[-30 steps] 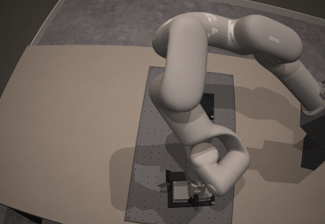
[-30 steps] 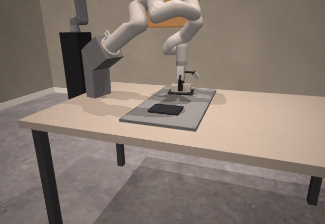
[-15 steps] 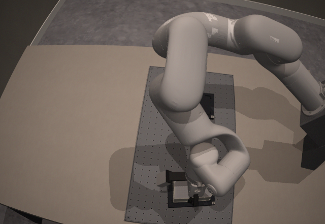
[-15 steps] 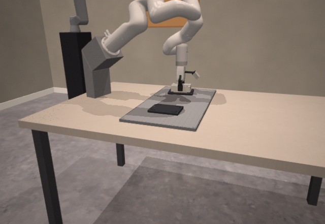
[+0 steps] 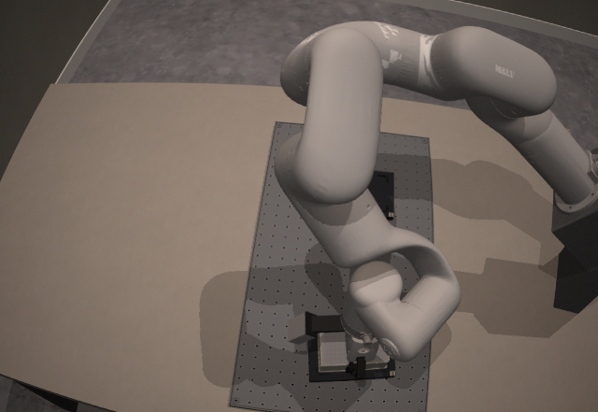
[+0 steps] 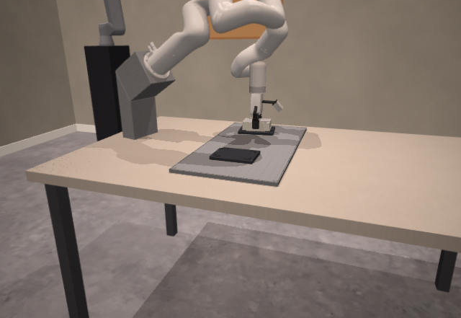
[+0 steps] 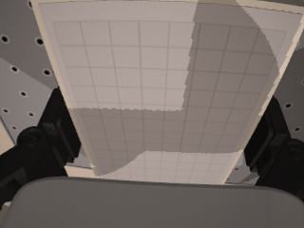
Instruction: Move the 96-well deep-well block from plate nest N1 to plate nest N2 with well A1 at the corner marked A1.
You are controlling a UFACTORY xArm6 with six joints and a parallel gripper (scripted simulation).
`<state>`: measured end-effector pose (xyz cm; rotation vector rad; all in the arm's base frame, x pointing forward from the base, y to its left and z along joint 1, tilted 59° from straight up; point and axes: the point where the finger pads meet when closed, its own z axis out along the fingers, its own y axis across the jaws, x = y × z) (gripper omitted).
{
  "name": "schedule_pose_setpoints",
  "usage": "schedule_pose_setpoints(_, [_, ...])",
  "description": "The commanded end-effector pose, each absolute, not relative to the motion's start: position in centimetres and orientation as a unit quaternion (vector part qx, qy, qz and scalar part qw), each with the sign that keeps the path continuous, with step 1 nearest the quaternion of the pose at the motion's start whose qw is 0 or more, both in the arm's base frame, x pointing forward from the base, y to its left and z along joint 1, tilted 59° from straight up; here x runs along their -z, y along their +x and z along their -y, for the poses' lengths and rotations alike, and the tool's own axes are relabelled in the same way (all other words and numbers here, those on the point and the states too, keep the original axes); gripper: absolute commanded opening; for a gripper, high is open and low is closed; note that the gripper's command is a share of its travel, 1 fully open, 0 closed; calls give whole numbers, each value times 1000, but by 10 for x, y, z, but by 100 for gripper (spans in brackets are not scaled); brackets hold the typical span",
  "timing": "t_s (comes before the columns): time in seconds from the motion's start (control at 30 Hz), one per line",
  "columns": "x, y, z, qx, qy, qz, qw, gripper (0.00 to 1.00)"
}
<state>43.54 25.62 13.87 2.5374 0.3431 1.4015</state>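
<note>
A: Table (image 6: 335,180) view, where's the block (image 6: 265,123)?

B: Right under the gripper (image 6: 256,120), sitting in a nest (image 6: 269,132).

A: Gripped?

B: Nope, fingers fully spread beside it, holding nothing. Arm hides most from above.

white arm (image 6: 223,12) folded over, wrist (image 6: 256,79) vertical, jaws fully open

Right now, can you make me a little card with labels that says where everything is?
block: 96-well deep-well block, sitting on nest N2
nest N1: nothing on it
gripper: open, one finger on each side of the block
plate: grey holed plate under both nests
</note>
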Motion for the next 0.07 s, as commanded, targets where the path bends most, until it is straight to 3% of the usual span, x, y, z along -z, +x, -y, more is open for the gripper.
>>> schedule_pose_setpoints(0.0, [-145, 426, -258, -478, 864, -117, 110, 100])
schedule_pose_setpoints(0.03, [-146, 424, -258, -478, 864, -117, 110, 100])
